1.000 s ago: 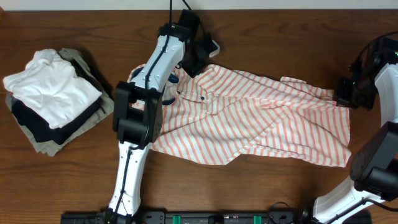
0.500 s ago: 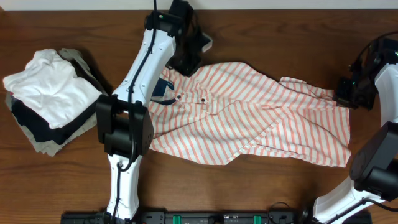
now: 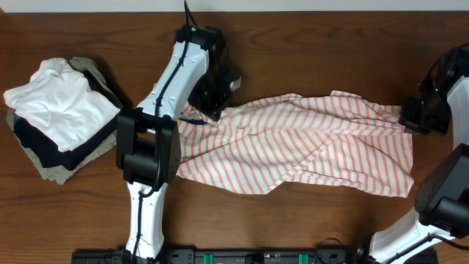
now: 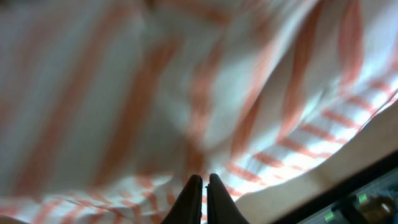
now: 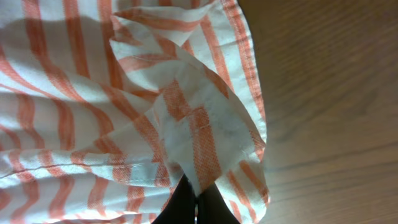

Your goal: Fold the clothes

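Observation:
The white shirt with orange-red stripes (image 3: 308,143) lies spread across the middle of the table. My left gripper (image 3: 211,103) is shut on its left collar end and holds that part folded over; its collar and buttons are hidden. In the left wrist view the shut jaws (image 4: 203,186) pinch blurred striped cloth (image 4: 186,93). My right gripper (image 3: 416,117) is shut on the shirt's right edge. In the right wrist view its jaws (image 5: 194,202) pinch a folded corner of the hem (image 5: 193,124).
A pile of folded garments (image 3: 62,117), white on top of black and khaki, sits at the table's left. Bare wood (image 5: 329,93) lies to the right of the shirt's hem. The table's back edge (image 3: 330,9) runs along the top.
My left gripper has moved toward the front with the collar end, folding it over so the collar and buttons no longer show. The right gripper has barely moved.

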